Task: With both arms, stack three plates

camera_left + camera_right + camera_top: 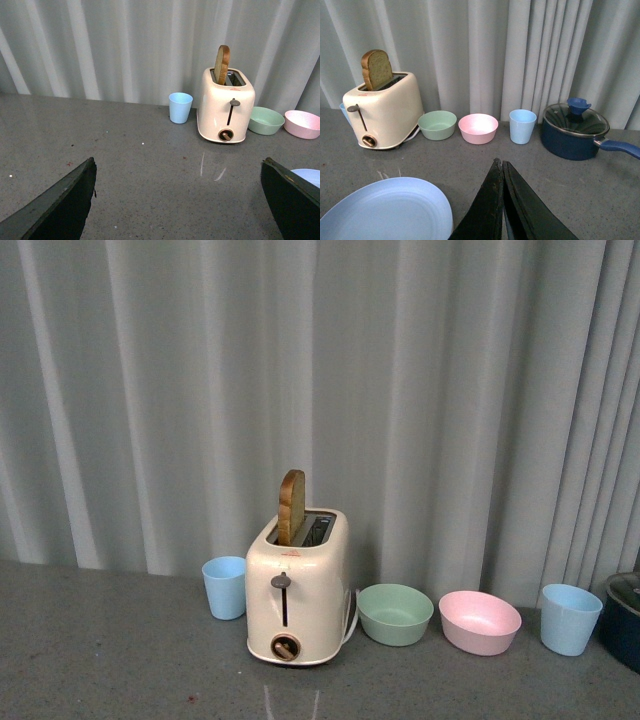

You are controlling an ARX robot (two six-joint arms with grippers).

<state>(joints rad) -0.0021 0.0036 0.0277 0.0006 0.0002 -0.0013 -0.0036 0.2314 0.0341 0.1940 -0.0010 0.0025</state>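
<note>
Approach stage, by the look of it: no plate lifted yet, nothing stacked. Only one of the three plates visible, a large round light-blue matte plastic plate [387,210], lying flat on the grey speckled surface [140,165], just beside the right gripper [503,200] and level with its fingertips. Right gripper clenched, the two black fingers pressed together with nothing between them. Left gripper [177,200] released, fingers spread wide apart and low over bare surface; a sliver of the same pale blue plate [307,176] just beyond one finger, on the inner side. Pink plate not in view. Neither arm in the front view.

Well ahead of both grippers, against the grey curtain: cream toaster [298,585] with a slice of brown bread [291,506] standing in it, small green bowl [394,613], small pink bowl [479,621], two light-blue cups, dark blue lidded saucepan [575,131].

Next move, judged from this: open the right gripper, shift sideways toward the plate's rim, then pinch the edge low enough to lift.
</note>
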